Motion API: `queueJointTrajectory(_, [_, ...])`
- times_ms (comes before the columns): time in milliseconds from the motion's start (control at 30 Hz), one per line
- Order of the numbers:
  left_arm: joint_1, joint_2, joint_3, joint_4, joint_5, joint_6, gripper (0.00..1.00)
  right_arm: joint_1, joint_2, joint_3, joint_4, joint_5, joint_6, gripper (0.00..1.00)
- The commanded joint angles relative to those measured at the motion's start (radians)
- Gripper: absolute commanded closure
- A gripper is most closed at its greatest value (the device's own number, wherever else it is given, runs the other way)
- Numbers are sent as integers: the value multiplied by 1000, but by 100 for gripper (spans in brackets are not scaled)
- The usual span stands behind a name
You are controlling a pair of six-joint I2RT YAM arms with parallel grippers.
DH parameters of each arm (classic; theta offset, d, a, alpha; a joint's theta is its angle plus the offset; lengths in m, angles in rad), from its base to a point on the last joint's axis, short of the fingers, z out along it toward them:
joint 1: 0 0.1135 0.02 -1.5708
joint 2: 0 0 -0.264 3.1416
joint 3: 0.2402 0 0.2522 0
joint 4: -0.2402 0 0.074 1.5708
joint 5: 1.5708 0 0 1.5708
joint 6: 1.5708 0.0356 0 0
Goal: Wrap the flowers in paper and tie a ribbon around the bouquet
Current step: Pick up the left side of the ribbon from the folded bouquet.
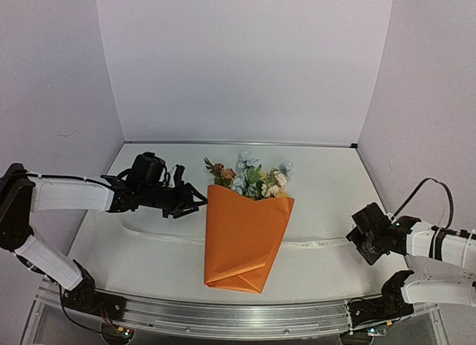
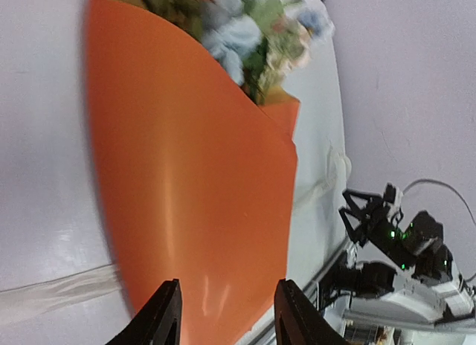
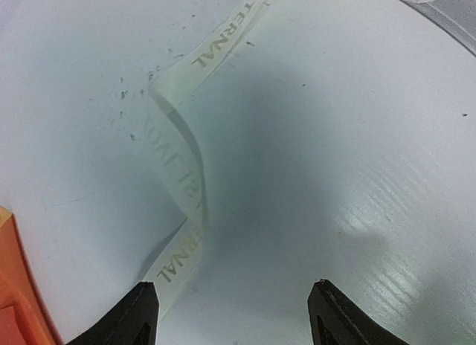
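Note:
The bouquet lies in the middle of the table as a cone of orange paper (image 1: 245,237), pointed end toward me. Flowers (image 1: 249,178) in orange, pale blue and cream stick out of its far end. A cream ribbon (image 1: 320,244) runs across the table under the cone and shows again on the left as ribbon (image 2: 59,293). My left gripper (image 1: 195,202) hovers open beside the cone's upper left edge; in the left wrist view the paper (image 2: 193,174) fills the space beyond the left gripper (image 2: 227,293). My right gripper (image 3: 232,293) is open over the twisted printed ribbon (image 3: 182,174), holding nothing.
Pale walls close in the white table (image 1: 149,263) at the back and on both sides. An aluminium rail (image 1: 223,311) runs along the near edge. A black cable (image 1: 424,189) loops above the right arm (image 2: 394,241). An orange paper corner (image 3: 15,285) shows at the right wrist view's lower left.

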Motion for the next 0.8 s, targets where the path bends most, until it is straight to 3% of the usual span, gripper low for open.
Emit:
queueJointTrajectory(0, [93, -182, -100, -193, -240, -92, 51, -46, 125, 114, -21, 62, -102, 33])
queueJointTrajectory(200, [145, -316, -167, -415, -535, -184, 40, -112, 229, 147, 38, 27, -191, 35])
queueJointTrajectory(367, [303, -324, -230, -436, -602, -170, 40, -165, 305, 171, 102, -57, -255, 38])
queueJointTrajectory(767, [463, -94, -178, -399, -681, -129, 38, -251, 383, 230, 137, -193, -346, 46])
